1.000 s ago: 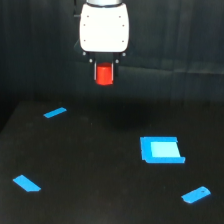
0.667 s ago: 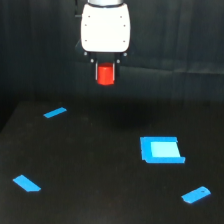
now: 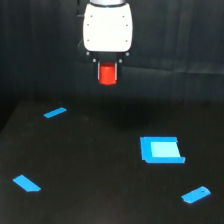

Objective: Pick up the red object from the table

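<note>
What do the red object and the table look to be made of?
Red object: probably plastic or painted wood, with uniform saturated colour and a faint sheen; it is too blurred to be sure. Table: a matte black sheet, perhaps laminate or rubber, and only faintly reflective.

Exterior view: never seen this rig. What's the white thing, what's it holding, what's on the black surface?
There is one picture of this moment, taken by a camera off the arm, looking at the scene from the front. The white block at the top is the end of a robot arm. Its tool hangs below, two dark fingers closed on the red object, a small upright cylinder held well above the table, in front of a dark cloth backdrop. On the black table lie flat blue pieces: a blue square toward the exterior view's right, and three small blue strips, one at the far left, one at the near left, one at the near right. Nothing else is held.
</note>
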